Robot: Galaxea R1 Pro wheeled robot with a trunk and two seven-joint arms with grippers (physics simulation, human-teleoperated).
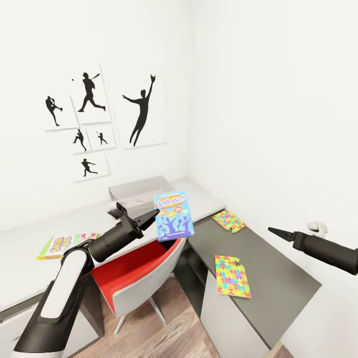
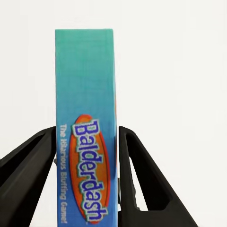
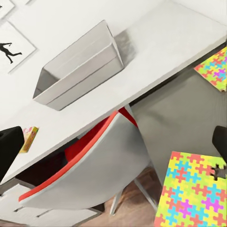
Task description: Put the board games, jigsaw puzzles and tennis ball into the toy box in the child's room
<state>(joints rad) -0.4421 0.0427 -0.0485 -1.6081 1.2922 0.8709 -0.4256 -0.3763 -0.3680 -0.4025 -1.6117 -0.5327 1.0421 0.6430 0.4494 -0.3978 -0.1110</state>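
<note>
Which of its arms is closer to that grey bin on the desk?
The left. Its gripper, holding the blue Balderdash game box, hangs just in front of the shallow light-grey bin; the right gripper is off over the dark-grey desk section.

The blue game box (image 2: pixel 85 127), on its narrow edge in the left wrist view, reads "Balderdash" in an orange oval, with "The Hilarious Bluffing Game!" beside it. Its front (image 1: pixel 173 215) carries the same title, only roughly legible. The yellow-green box (image 1: pixel 64 244) on the table (image 1: pixel 30 268) has purple lettering that reads roughly "SKIP BO"
</note>
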